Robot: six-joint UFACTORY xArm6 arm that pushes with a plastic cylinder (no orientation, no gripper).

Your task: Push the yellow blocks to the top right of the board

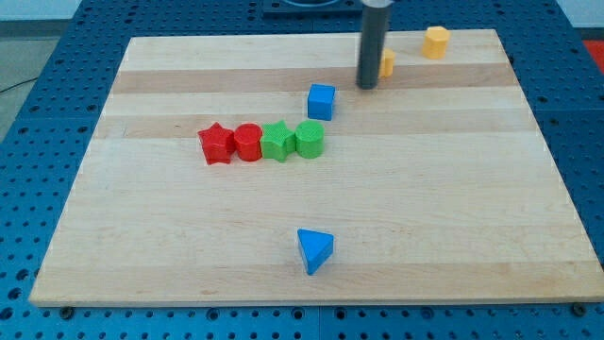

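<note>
A yellow hexagonal block (435, 42) sits near the board's top right. A second yellow block (387, 63) lies left of it, partly hidden behind my rod, so its shape is unclear. My tip (366, 86) rests on the board just left of and touching or nearly touching this second yellow block, up and right of the blue cube (321, 101).
A row of blocks lies left of centre: red star (216, 144), red cylinder (247, 142), green star (276, 141), green cylinder (310, 138). A blue triangular block (313, 250) sits near the view's bottom. The wooden board (142, 236) lies on a blue perforated table.
</note>
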